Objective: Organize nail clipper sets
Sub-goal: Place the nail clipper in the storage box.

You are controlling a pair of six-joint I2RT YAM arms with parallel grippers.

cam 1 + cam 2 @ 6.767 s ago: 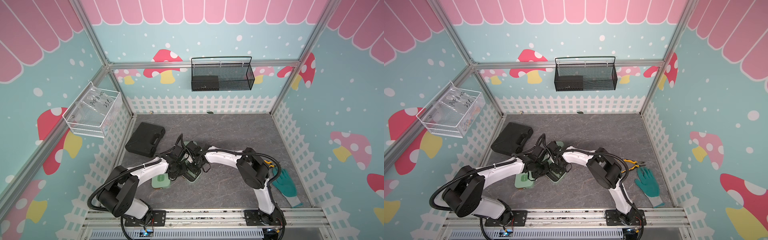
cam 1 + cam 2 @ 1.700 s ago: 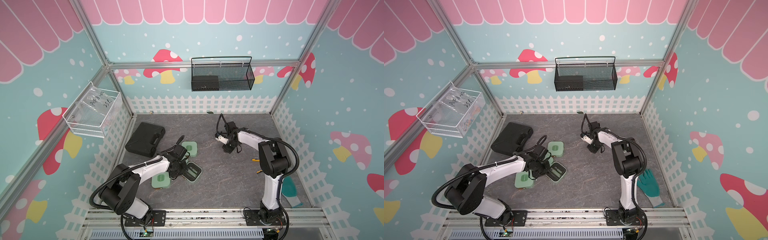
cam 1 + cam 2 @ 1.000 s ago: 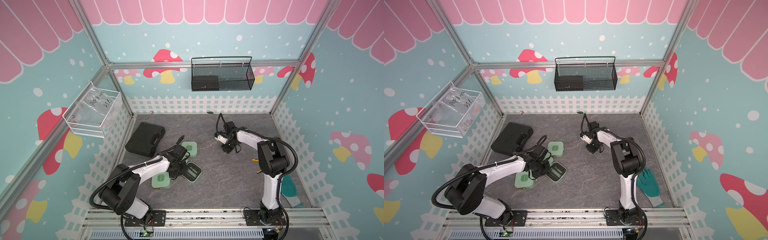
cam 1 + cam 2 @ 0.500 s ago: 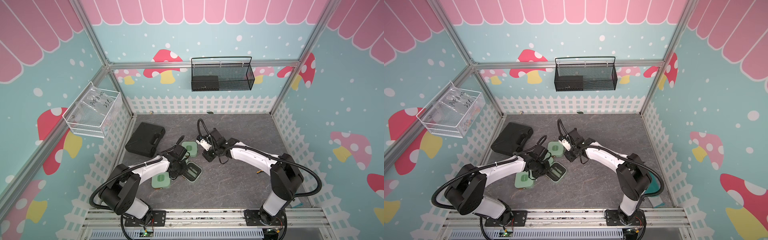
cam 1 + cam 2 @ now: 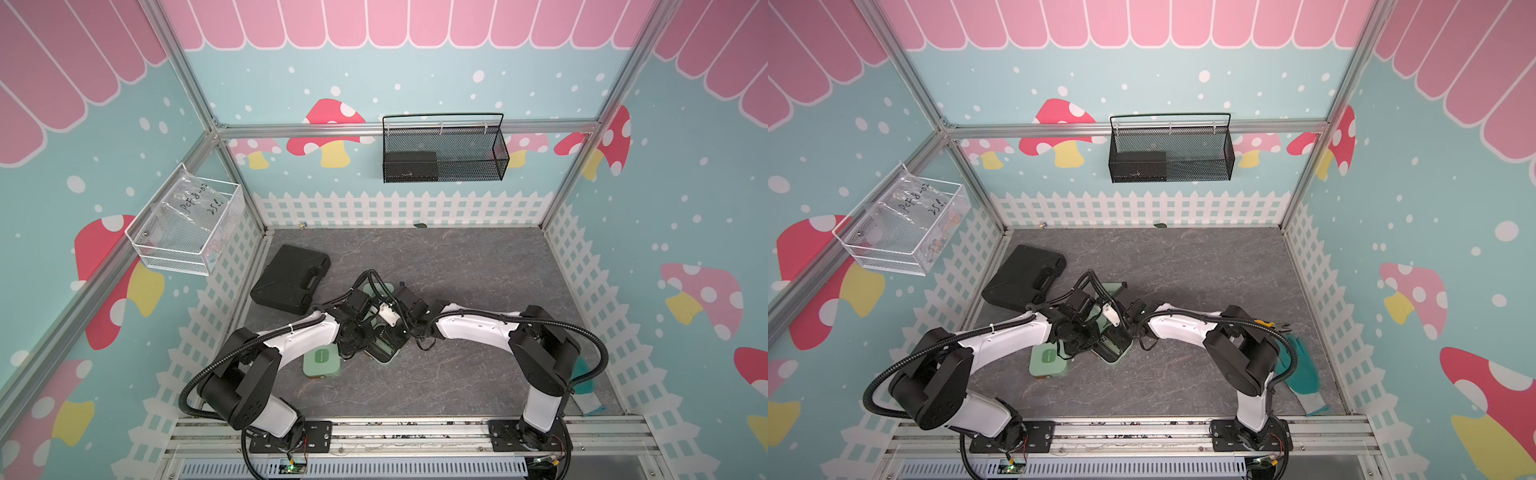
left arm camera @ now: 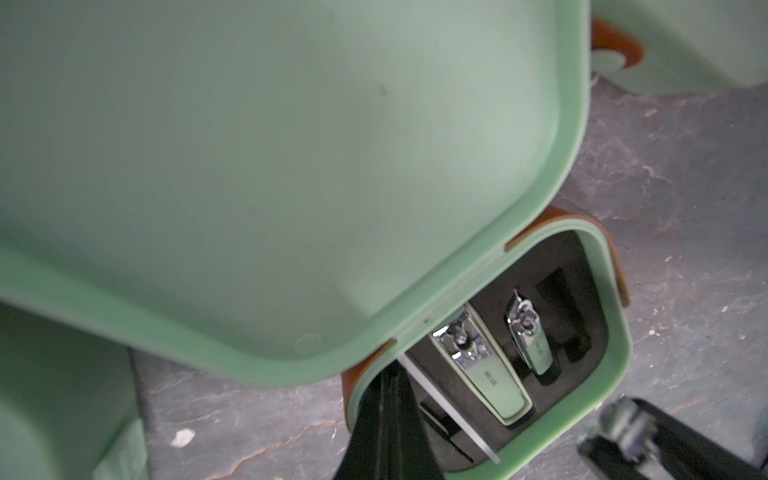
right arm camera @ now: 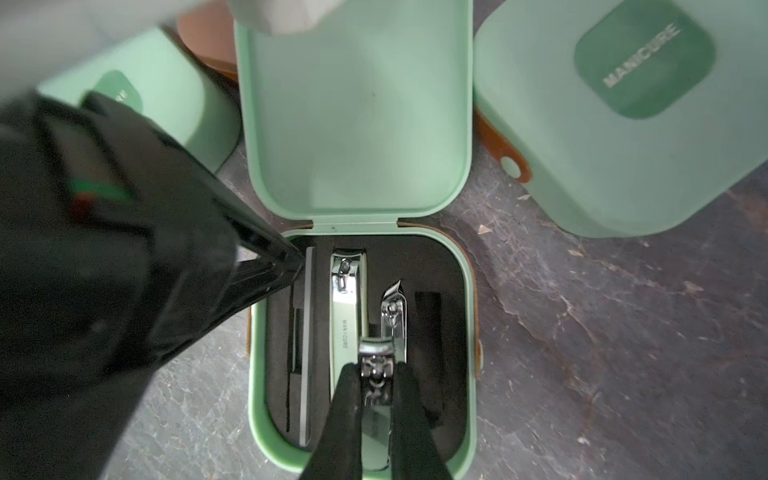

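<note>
One mint green nail clipper set (image 7: 361, 124) lies open mid-table, its lid up and a black insert (image 7: 432, 332) showing. In the insert sit a large clipper (image 7: 347, 307), a smaller clipper (image 7: 392, 311) and a thin file (image 7: 307, 340). My right gripper (image 7: 376, 370) hovers over the insert, shut on a small silver and green nail clipper (image 7: 375, 349). My left gripper (image 6: 388, 399) is shut, its tips resting at the insert's corner beside the file, near the hinge. Two closed mint cases (image 5: 322, 361) (image 5: 376, 289) flank the open one (image 5: 384, 351).
A large black case with a handle (image 5: 291, 278) lies at the left. A green glove (image 5: 1302, 370) and pliers (image 5: 1273, 324) lie at the right. A black wire basket (image 5: 442, 153) hangs on the back wall, a white wire basket on the left wall.
My right arm has swung from the table's back middle leftward to above the open case. The left arm has stayed put at the case.
</note>
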